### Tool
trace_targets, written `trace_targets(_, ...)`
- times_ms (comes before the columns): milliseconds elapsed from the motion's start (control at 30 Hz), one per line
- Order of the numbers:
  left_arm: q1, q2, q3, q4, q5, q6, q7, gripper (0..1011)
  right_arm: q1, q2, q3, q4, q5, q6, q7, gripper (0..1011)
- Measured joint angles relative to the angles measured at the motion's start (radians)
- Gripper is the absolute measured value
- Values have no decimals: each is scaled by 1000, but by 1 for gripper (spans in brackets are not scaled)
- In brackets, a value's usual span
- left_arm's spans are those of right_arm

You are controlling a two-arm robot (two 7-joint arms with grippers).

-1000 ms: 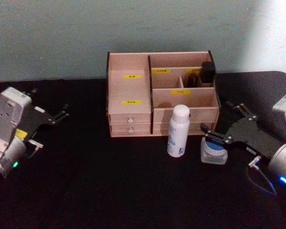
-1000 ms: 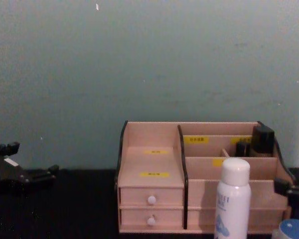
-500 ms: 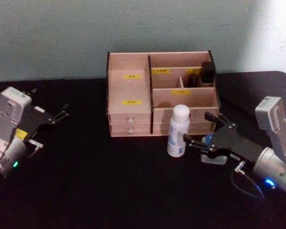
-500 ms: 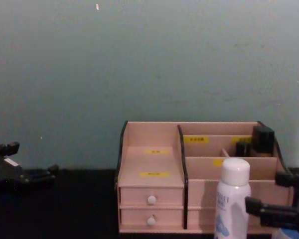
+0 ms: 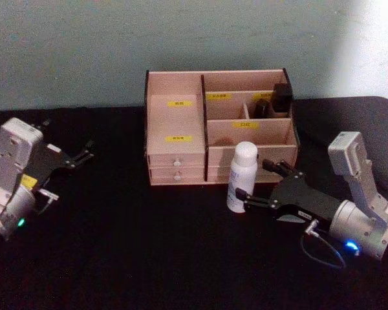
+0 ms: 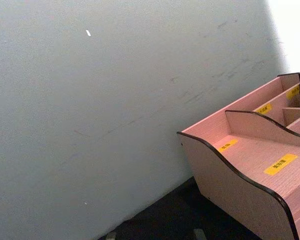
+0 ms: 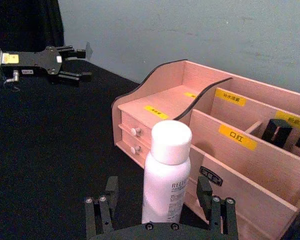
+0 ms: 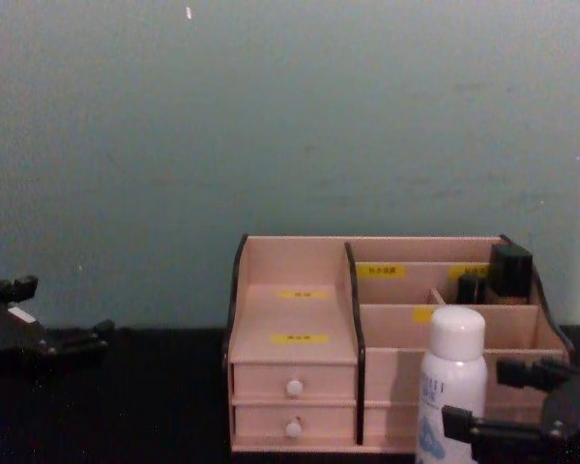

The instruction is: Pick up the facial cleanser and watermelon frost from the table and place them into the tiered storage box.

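facial cleanser [image 5: 242, 177]: white, blue print | tiered storage box [image 5: 174, 119]: pink, black trim, yellow labels | table [image 5: 149, 252]: black

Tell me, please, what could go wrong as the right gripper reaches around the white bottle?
1. The open right gripper brackets the upright facial cleanser low on its body; an uneven close could tip the tall bottle.
2. The bottle stands close to the tiered storage box, so the far finger might bump its front.

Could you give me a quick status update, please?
Right gripper open, straddling white bottle, not yet gripping. Left gripper open, parked far left. Bottle upright, close in front of organiser.
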Motion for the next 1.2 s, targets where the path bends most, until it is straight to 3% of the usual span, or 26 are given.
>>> trace_targets(767, 0, 0, 0, 0, 0, 0, 0, 1001, 61, -88, 6, 112, -43, 11, 23, 1000)
trace_targets(1200, 0, 0, 0, 0, 0, 0, 0, 1001, 74, -107, 16, 133, -45, 16, 29, 1000)
